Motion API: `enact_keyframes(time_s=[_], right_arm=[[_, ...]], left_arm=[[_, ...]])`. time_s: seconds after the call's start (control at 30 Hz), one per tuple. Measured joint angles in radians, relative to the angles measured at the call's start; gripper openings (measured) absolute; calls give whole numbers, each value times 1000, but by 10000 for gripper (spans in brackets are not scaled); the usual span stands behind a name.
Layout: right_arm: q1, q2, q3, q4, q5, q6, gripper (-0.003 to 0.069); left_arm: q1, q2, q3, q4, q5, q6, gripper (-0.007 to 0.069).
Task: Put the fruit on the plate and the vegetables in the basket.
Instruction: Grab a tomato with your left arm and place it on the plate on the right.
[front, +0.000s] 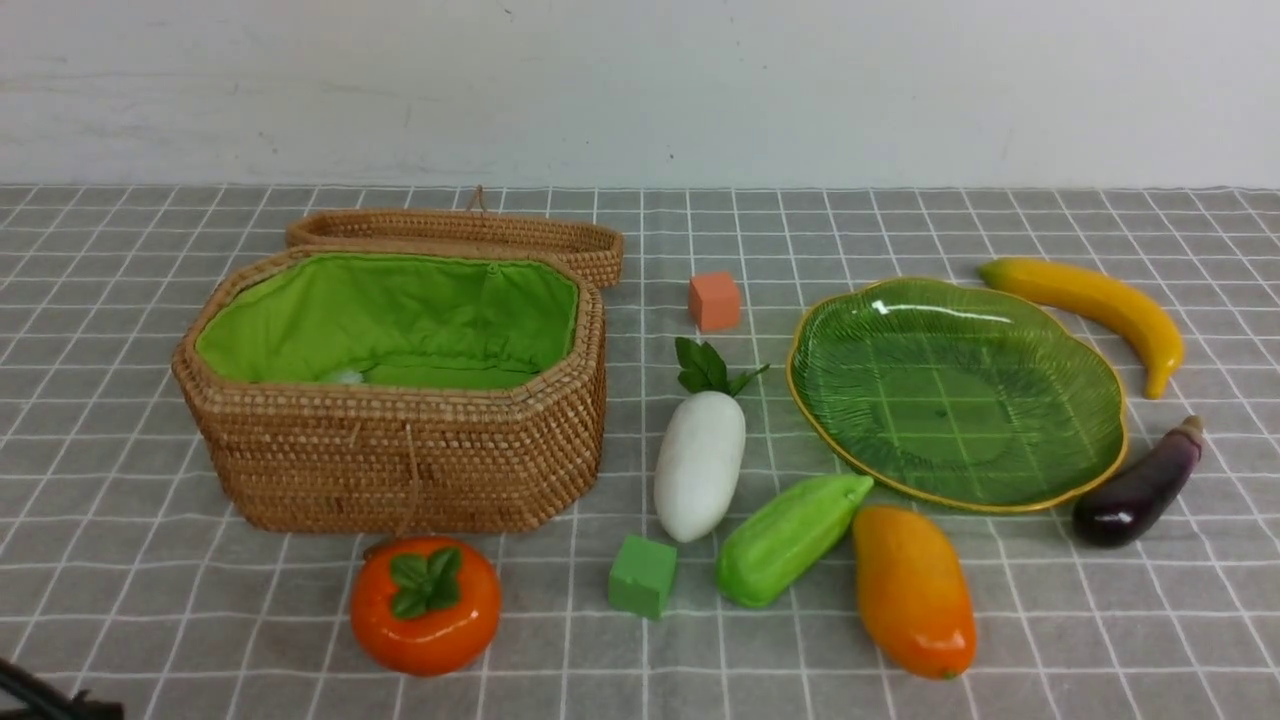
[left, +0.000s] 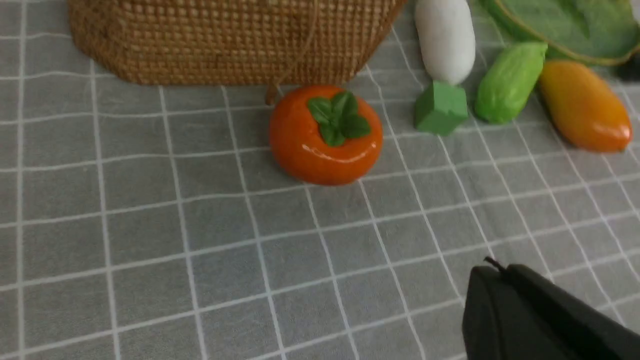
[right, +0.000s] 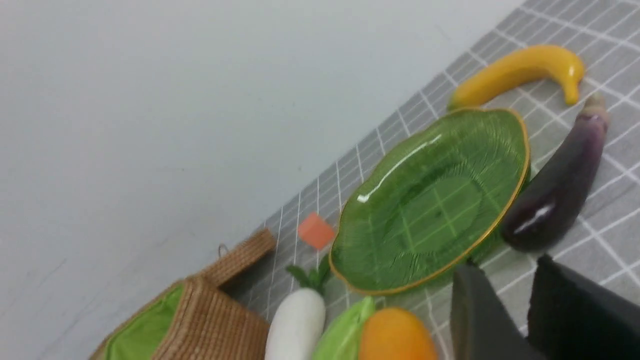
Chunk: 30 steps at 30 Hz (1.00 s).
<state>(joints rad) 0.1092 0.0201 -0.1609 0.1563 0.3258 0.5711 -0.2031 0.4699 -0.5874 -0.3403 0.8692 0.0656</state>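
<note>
The left gripper (left: 492, 272) is hovering shut, gripping nothing, by the persimmon (front: 425, 605) near the table's (front: 150, 600) front edge. The right gripper (right: 505, 265) is holding its jaws slightly apart, empty, beside the eggplant (front: 1140, 485) and plate (front: 955, 390) toward the right edge. The basket (front: 395, 400) is sitting open toward the left.

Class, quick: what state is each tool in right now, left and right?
Left tool: closed, holding nothing.
Right tool: open, holding nothing.
</note>
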Motion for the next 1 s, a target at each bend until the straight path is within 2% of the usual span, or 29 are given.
enact_keyframes(time_s=[0.03, 0.13, 0.17, 0.27, 0.43, 0.47, 0.5, 0.6, 0.67, 0.73, 0.77, 0.8, 0.83, 0.87, 0.9, 0.97, 1.0], right_arm=[[21, 17, -45, -2, 52, -31, 111], [150, 139, -311, -4, 366, -259, 39], [173, 163, -359, -4, 400, -284, 33], [269, 256, -554, 6, 611, -414, 6], [337, 295, -670, 33, 696, -462, 6], [345, 295, -674, 36, 697, -465, 6], [344, 295, -674, 36, 697, -465, 6], [346, 295, -668, 38, 705, -465, 6], [346, 295, -657, 38, 710, -465, 6], [346, 295, -648, 38, 714, -465, 9], [346, 295, -648, 38, 715, -465, 9], [346, 295, -648, 40, 715, -465, 10], [346, 295, -648, 41, 715, -465, 10], [346, 295, -647, 41, 715, -465, 12], [346, 295, -645, 41, 715, -465, 13], [346, 295, -642, 41, 715, -468, 13], [346, 295, -641, 41, 715, -472, 13]], left_arm=[[-20, 29, -9, 8, 8, 9, -13], [-148, 162, -53, 93, 29, 27, -13], [-164, 179, -58, 111, 27, 28, -13], [-296, 315, -76, 282, -28, -14, -13], [-467, 497, -89, 575, -118, -213, -13], [-530, 562, -95, 691, -149, -296, -13], [-537, 562, -96, 691, -154, -306, -13], [-631, 689, -102, 921, -245, -426, 18], [-657, 760, -102, 1024, -300, -485, 101], [-663, 838, -104, 1114, -329, -554, 227], [-663, 852, -105, 1140, -331, -569, 252], [-661, 904, -108, 1207, -339, -642, 357], [-661, 911, -108, 1216, -340, -642, 370], [-661, 948, -109, 1271, -341, -707, 456], [-661, 980, -109, 1320, -340, -758, 510], [-661, 1036, -109, 1429, -327, -873, 591], [-661, 1057, -110, 1475, -316, -910, 608]])
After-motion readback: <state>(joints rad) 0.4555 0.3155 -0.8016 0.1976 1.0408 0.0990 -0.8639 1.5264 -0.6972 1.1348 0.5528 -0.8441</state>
